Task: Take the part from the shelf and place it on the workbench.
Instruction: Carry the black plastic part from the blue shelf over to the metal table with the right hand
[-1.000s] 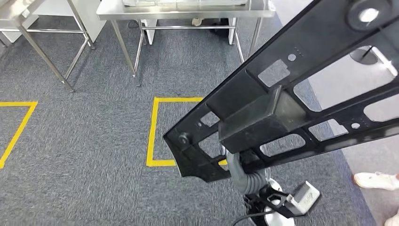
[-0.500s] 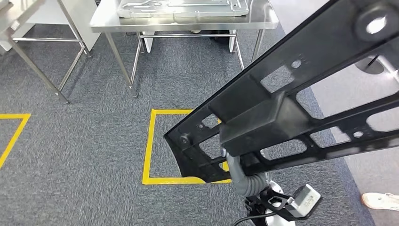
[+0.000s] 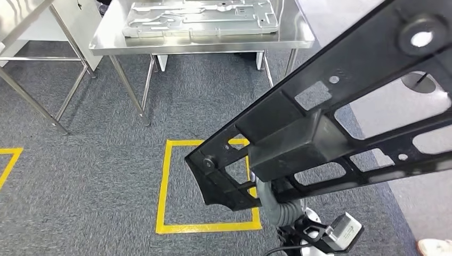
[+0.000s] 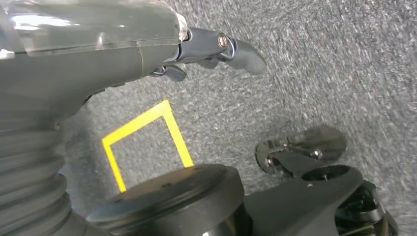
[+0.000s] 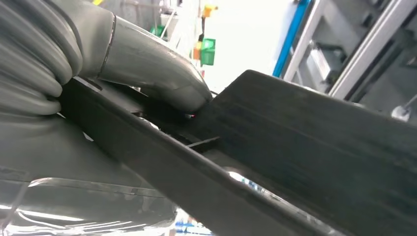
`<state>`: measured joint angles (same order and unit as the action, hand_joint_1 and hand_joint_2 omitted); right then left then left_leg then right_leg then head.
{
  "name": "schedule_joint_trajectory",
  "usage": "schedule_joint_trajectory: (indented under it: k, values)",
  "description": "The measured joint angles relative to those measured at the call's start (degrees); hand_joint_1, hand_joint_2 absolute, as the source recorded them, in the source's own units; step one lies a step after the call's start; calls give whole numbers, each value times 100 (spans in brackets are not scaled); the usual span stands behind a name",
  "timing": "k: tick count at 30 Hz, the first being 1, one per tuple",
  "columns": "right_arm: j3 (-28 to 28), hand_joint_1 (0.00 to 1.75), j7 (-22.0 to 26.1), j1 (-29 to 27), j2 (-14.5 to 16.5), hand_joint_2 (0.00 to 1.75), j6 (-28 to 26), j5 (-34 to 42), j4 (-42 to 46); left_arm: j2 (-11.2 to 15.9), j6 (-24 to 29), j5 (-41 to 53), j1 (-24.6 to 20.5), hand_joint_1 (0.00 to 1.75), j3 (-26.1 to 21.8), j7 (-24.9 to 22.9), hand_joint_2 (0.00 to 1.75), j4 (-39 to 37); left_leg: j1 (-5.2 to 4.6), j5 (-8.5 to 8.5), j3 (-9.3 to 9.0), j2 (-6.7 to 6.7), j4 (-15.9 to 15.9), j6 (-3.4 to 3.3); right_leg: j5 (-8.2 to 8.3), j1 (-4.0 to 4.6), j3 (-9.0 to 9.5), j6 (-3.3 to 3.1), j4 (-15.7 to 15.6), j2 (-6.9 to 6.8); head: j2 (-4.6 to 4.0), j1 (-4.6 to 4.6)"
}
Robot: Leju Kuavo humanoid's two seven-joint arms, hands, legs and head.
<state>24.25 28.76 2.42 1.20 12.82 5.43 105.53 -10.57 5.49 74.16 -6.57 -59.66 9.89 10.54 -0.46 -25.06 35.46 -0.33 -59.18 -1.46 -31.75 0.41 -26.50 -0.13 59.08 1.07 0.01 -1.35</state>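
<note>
Above the grey carpet [image 3: 96,160], right hand [image 5: 162,83] gripping black part [image 3: 330,122], cropped; left hand [image 4: 206,49] empty, fingers loose.

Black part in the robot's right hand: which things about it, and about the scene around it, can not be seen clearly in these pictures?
- Black part, head view: its far end is cut off by the picture's right edge.
- Right hand: its fingers lie behind the part in the right wrist view.
- Workbench, head view: its far side is cut off by the top edge.
- Grey metal panel on the workbench: details too small.
- Left hand: holds nothing.
</note>
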Motion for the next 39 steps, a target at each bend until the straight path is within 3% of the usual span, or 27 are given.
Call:
schedule_joint_trajectory:
  k: [1,3,5,7,8,9,11,12,13,15,17,19,21,23,24,25,27,28,29,31,32,34,36,38,39]
  values:
    - [-4,175,14,-7,-2,175,0,-9,8,-6,-3,8,-2,0,1,-1,175,0,13,-31,-88,1,62,-34,68,-4,-62,37,163,-9,0,0]
    - [-10,175,38,-25,-6,175,1,-14,17,-16,-7,13,5,0,1,-4,175,0,45,-101,-284,4,167,-79,109,-20,-426,103,733,-27,0,-1]
    - [-13,175,55,-55,-10,175,2,-20,17,-16,-5,10,27,0,-1,-8,175,0,57,-223,-448,-1,212,-92,-129,-56,-954,157,1326,-39,-1,0]
    - [-14,175,60,-87,-14,175,6,-25,17,-16,-4,1,57,0,-1,-10,175,0,73,-384,-636,-17,219,-71,-406,-99,-1329,206,1477,-51,-1,0]
    - [-15,175,60,-98,-16,175,8,-25,17,-16,-4,-4,73,0,-1,-10,175,0,83,-474,-749,-25,219,-55,-395,-113,-1406,224,1332,-59,-1,0]
    - [-16,175,60,-105,-19,175,11,-25,16,-16,-4,-13,87,0,-1,-9,175,0,93,-571,-873,-30,219,-36,-218,-122,-1426,233,1056,-72,-1,0]
    - [-25,175,64,-117,-29,175,22,-26,-1,-19,-1,-31,123,0,-1,-5,175,-1,101,-761,-1060,-31,228,9,563,-110,-1434,202,399,-113,-1,1]
    - [-31,175,66,-126,-35,175,33,-30,-13,-21,4,-38,130,0,-1,-4,175,-1,100,-842,-1114,-27,246,44,867,-90,-1441,164,183,-122,-1,1]
    - [-38,175,68,-134,-40,175,47,-34,-21,-22,11,-41,134,0,-2,-2,175,0,100,-891,-1170,-21,277,81,1046,-73,-1449,116,70,-124,-1,2]
    - [-46,175,69,-117,-43,175,79,-39,-21,-23,25,-41,119,0,-3,1,175,2,101,-880,-1261,-8,294,159,958,-60,-1361,18,24,-98,0,3]
    - [-54,175,73,-77,-42,175,104,-24,-18,-22,31,-42,103,0,-3,4,175,4,110,-749,-1137,-3,-77,204,857,-77,-1157,-60,-71,-89,0,3]
    - [-59,175,74,-50,-42,175,139,9,-29,-22,31,-55,95,0,-3,5,175,4,118,-795,-671,-2,-838,230,735,-85,-919,-105,-163,-95,-1,3]
    - [-60,175,70,-33,-42,175,188,44,-48,-22,31,-87,89,0,-14,21,175,4,116,-1222,-189,-1,-1357,246,578,-82,-684,-119,-211,-97,-1,4]
    - [-60,175,68,-14,-42,175,224,70,-67,-22,36,-115,70,0,-31,38,175,4,114,-1579,45,0,-1308,239,399,-78,-428,-119,-227,-87,-1,4]
    - [-61,175,68,-1,-42,175,232,81,-79,-22,40,-125,64,0,-38,38,175,4,111,-1513,85,0,-1098,221,302,-74,-292,-114,-230,-83,-1,4]
    - [-61,175,68,12,-42,175,237,89,-92,-22,44,-134,69,0,-44,38,175,4,101,-1187,102,1,-800,187,204,-70,-170,-107,-234,-79,-1,4]
    - [-62,175,67,35,-43,175,247,99,-133,-20,47,-153,82,0,-63,41,175,4,58,-306,142,1,-252,111,21,-49,20,-62,-213,-61,-1,5]
    - [-62,175,65,44,-43,175,255,103,-151,-20,49,-151,76,0,-73,40,175,4,34,-11,146,0,-106,74,-48,-47,85,-27,-217,-51,0,5]
    - [-62,175,63,56,-44,175,265,107,-165,-20,50,-148,64,0,-80,38,175,4,18,78,133,-2,-47,42,-75,-43,129,16,-196,-40,0,5]
    - [-62,175,64,82,-45,175,284,120,-169,-28,50,-126,47,0,-84,27,175,4,25,2,-9,-12,19,-27,-24,-54,129,95,-57,-37,0,5]
    - [-63,175,69,96,-46,175,290,129,-171,-33,49,-118,52,0,-83,20,175,4,40,-33,-106,-13,78,-61,24,-56,29,128,157,-43,0,5]
    - [-64,175,77,108,-49,175,297,143,-173,-45,47,-106,67,0,-83,9,175,4,65,-119,-305,-13,172,-100,-28,-73,-395,180,793,-58,0,5]
    - [-66,175,79,110,-55,175,297,145,-178,-46,49,-104,83,0,-83,4,175,4,70,-239,-461,-18,201,-109,-315,-89,-929,224,1354,-68,-1,4]
    - [-67,175,79,108,-62,175,296,145,-185,-46,51,-101,108,0,-83,3,175,4,71,-398,-650,-36,204,-98,-512,-100,-1268,240,1407,-75,-1,4]
    - [-67,175,79,108,-66,175,294,145,-188,-46,52,-97,119,0,-83,3,175,4,70,-488,-766,-47,205,-88,-424,-102,-1330,228,1207,-76,-1,4]
